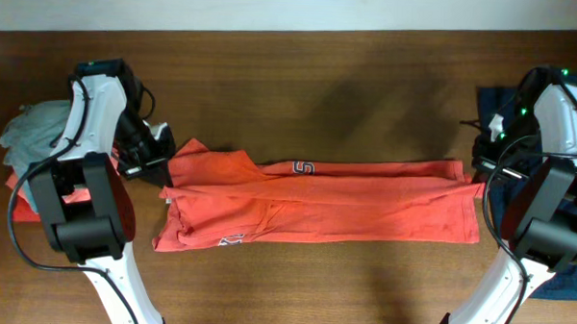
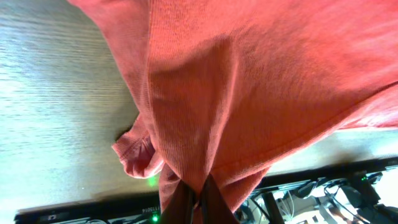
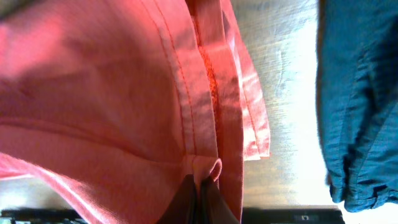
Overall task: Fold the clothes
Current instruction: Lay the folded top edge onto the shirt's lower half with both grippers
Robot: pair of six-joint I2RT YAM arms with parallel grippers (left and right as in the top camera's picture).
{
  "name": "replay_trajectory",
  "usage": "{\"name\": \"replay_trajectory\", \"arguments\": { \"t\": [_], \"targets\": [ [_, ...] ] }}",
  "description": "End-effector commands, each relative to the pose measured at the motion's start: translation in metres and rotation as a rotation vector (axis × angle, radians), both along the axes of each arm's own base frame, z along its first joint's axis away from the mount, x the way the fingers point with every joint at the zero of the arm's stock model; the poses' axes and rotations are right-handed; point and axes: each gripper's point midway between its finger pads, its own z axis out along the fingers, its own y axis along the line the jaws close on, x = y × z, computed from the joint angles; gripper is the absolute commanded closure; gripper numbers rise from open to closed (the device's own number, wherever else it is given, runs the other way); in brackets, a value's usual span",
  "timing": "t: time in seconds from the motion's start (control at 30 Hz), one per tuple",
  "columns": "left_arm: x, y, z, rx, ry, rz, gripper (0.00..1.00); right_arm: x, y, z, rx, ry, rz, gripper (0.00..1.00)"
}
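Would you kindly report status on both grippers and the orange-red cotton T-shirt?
Left gripper shut on orange-red cotton T-shirt. Right gripper shut on its far end. Shirt stretched between them. Nothing blocking.

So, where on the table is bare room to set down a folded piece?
The widest free patch is the bare table between its far edge and the orange T-shirt. A narrower strip runs between the shirt and the near edge. Crowded: the left end, with the grey garment and salmon garment, and the right end, with the navy garment.
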Motion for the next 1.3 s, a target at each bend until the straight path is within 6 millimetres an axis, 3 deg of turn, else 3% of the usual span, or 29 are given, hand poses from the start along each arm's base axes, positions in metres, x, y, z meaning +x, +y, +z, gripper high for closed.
{"name": "replay_trajectory", "arguments": {
  "t": [0.0, 0.3, 0.4, 0.67, 0.93, 1.27],
  "targets": [
    [-0.007, 0.003, 0.000, 0.003, 0.002, -0.013, 1.00, -0.012, 0.000, 0.001, -0.013, 0.021, 0.006, 0.95],
    [-0.015, 0.004, 0.000, 0.009, 0.034, -0.019, 1.00, -0.028, 0.005, -0.016, -0.001, 0.078, 0.011, 0.91],
    [-0.019, 0.006, 0.002, 0.022, 0.052, -0.027, 1.00, -0.029, 0.005, -0.016, -0.001, 0.079, 0.011, 0.84],
    [-0.024, 0.010, 0.003, 0.042, 0.075, -0.039, 0.94, -0.037, -0.012, -0.016, -0.103, 0.128, 0.012, 0.82],
    [-0.024, 0.010, 0.003, 0.041, 0.076, -0.040, 0.94, -0.035, -0.012, -0.017, -0.105, 0.119, 0.009, 0.81],
    [-0.022, 0.000, 0.002, 0.041, 0.064, -0.072, 0.90, -0.016, -0.014, -0.013, -0.110, 0.044, -0.013, 0.79]
  ]
}}
